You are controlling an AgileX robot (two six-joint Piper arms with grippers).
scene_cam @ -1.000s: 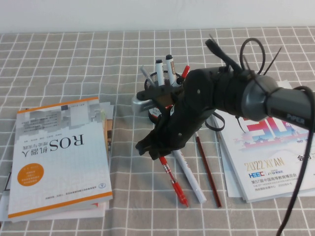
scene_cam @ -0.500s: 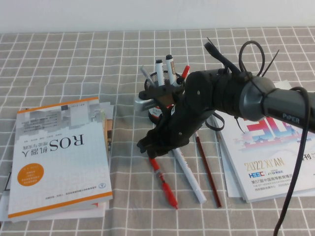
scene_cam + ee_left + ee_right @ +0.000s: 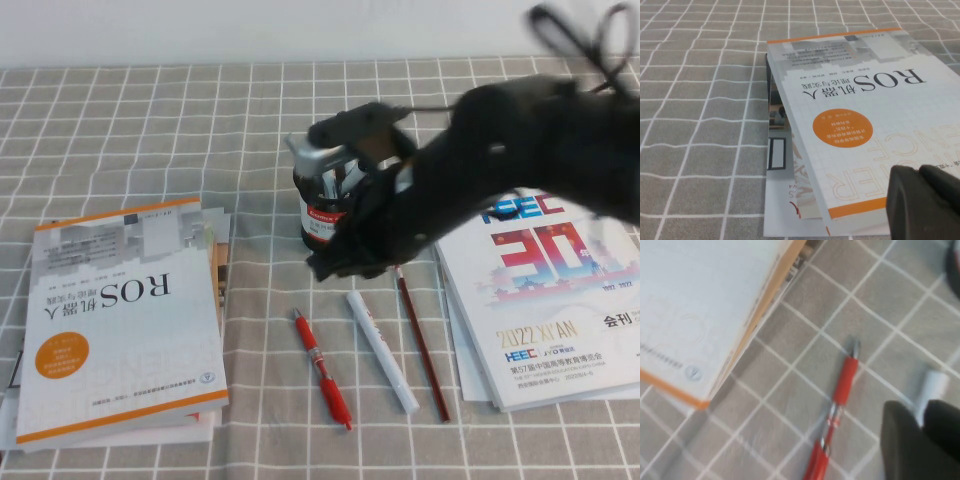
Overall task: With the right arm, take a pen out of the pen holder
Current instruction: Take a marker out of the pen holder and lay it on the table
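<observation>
Overhead cam first: R arm reaches in from the right, blurred, w/ the right gripper (image 3: 327, 266) low over the checked tablecloth (image 3: 150, 120), just in front of the pen holder (image 3: 322, 208). Holder is a dark pot w/ a red label, upright, mid-table. The arm covers its mouth, so can't tell what's inside. Red pen (image 3: 322, 368) lies flat on the cloth in front of the holder, apart from the gripper, nothing touching it. Next to it on the right, a white marker (image 3: 382, 365), then a dark red pencil (image 3: 422, 345); all three slant roughly parallel. ROS book (image 3: 120, 305) tops a pile on the left. Magazine stack (image 3: 545, 300) is on the right, its edge near the pencil. Left gripper isn't seen from up here.

Left wrist cam: left gripper (image 3: 920, 175) hangs over a corner of the ROS book (image 3: 860, 100), by its orange stripe, fingers pressed together, empty. Papers (image 3: 785, 200) poke out from under the book.

Right wrist cam: right gripper (image 3: 921, 415) is above the cloth, fingers closed on each other, gripping nothing. Red pen (image 3: 837, 405) lies on the cloth just beside them, no contact. White marker (image 3: 934, 384) shows one end right at the fingertips. A corner of the ROS book (image 3: 700, 315), orange-edged, is well apart from the pen.
</observation>
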